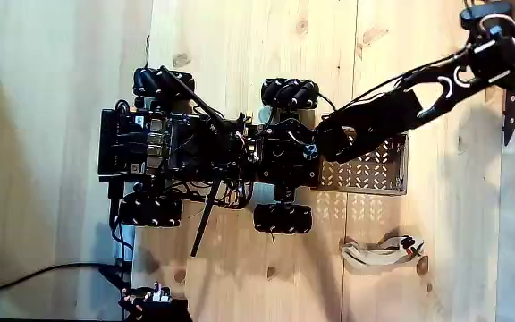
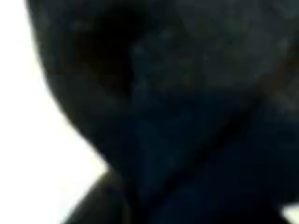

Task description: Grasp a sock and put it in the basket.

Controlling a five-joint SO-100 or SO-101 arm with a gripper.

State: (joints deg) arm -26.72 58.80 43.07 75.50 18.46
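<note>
We are at the lifting step: the claw (image 1: 494, 13), its state hard to tell, seems to hold the dark sock (image 2: 159, 112), next to carry it toward the basket (image 1: 378, 172).

Colours, placed relative to the robot base (image 1: 213, 148) in the fixed view:

- Base: black body and black wheels (image 1: 283, 217), with tangled black wiring on top.
- Arm (image 1: 436, 85) reaching up-right from the base: black, small white marks on its joints.
- Basket (image 1: 378, 170) on the base's right end: silver-grey metal with rows of small holes.
- Pale sock (image 1: 378, 253) below-right of the base: beige, with red and dark bits at one end.
- Floor (image 1: 240, 36) under the base: light wood planks, brown knots; paler plank left of the base.
- Cable (image 1: 25, 277) lower-left of the base: black.

Wrist view: blurred black mass against a white background (image 2: 19, 140); can't tell what the mass is.
</note>
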